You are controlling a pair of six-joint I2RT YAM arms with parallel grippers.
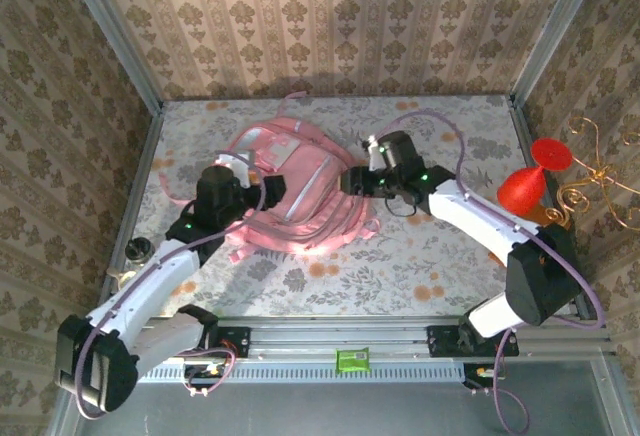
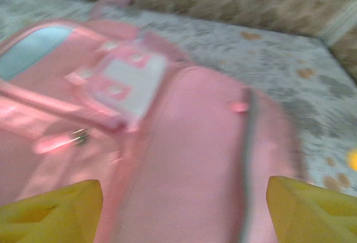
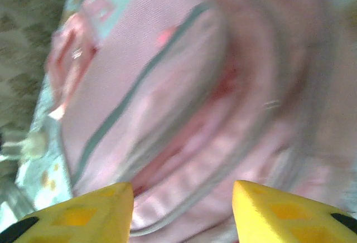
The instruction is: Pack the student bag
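Two open, empty hands, the left gripper [image 2: 184,205] and the right gripper [image 3: 183,209], hang over the pink student bag [image 1: 300,201] lying on the table [image 1: 420,266] between them, so I think the job now is opening it, which needs a grip on its edge.

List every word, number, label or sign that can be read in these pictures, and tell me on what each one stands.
No text can be read in any view.
On the rail at the near table edge, the green sticker may carry print, but it is too small to read.
On the student bag, the white patch shows pink marks, too blurred to tell whether they are letters.
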